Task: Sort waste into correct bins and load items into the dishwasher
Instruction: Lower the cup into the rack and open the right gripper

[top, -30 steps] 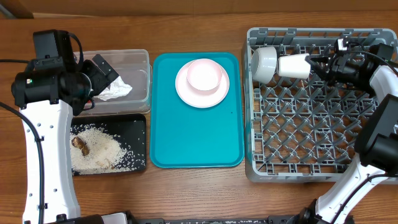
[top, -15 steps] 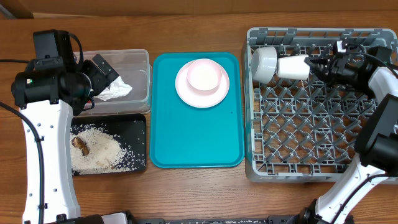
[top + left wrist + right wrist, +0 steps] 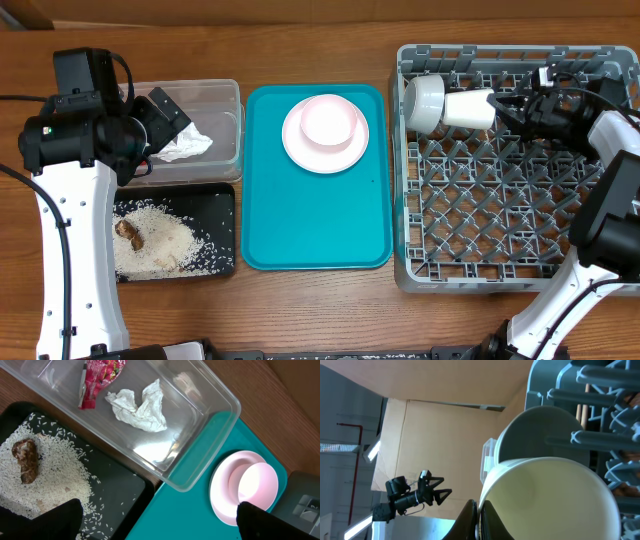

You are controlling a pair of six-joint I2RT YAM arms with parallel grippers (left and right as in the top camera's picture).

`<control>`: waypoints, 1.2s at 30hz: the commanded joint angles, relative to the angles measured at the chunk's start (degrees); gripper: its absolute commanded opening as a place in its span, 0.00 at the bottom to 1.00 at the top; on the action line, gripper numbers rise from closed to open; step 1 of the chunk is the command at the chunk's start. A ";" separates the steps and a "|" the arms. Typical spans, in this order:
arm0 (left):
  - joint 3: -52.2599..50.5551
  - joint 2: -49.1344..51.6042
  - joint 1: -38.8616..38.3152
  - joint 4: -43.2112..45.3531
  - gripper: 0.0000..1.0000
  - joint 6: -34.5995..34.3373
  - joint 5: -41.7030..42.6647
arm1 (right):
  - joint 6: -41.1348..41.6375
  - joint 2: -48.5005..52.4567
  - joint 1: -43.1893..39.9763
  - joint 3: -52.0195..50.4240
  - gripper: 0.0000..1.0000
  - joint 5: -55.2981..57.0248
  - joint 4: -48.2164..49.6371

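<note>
Small pale cup (image 3: 468, 108) lies on its side at the back of the large grey lattice dish rack (image 3: 500, 230). It has edged slightly nearer the small grey-white bowl (image 3: 425, 100) than a second ago and now touches it. Right tool (image 3: 505, 103) still clenched on its rim; cup seated, I judge, release pending.

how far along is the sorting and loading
Done: wrapper and napkin in the clear tub, rice in the black tray, grey-white bowl in the rack. In hand: right tool pinching the cup at the rack. Remaining: pink bowl and plate, on the teal tray.
</note>
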 commanded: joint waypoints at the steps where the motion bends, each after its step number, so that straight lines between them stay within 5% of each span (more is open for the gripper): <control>1: 0.15 0.44 0.15 0.11 1.00 1.11 0.37 | -0.04 0.07 0.96 -0.90 0.04 -0.79 0.17; 14: 0.15 0.44 0.15 0.13 1.00 1.11 0.39 | -0.02 0.07 0.83 -1.31 0.05 14.86 -0.28; 36: 0.15 0.44 0.15 0.11 1.00 1.09 0.39 | -0.24 -3.67 -0.42 2.32 0.22 34.95 -5.73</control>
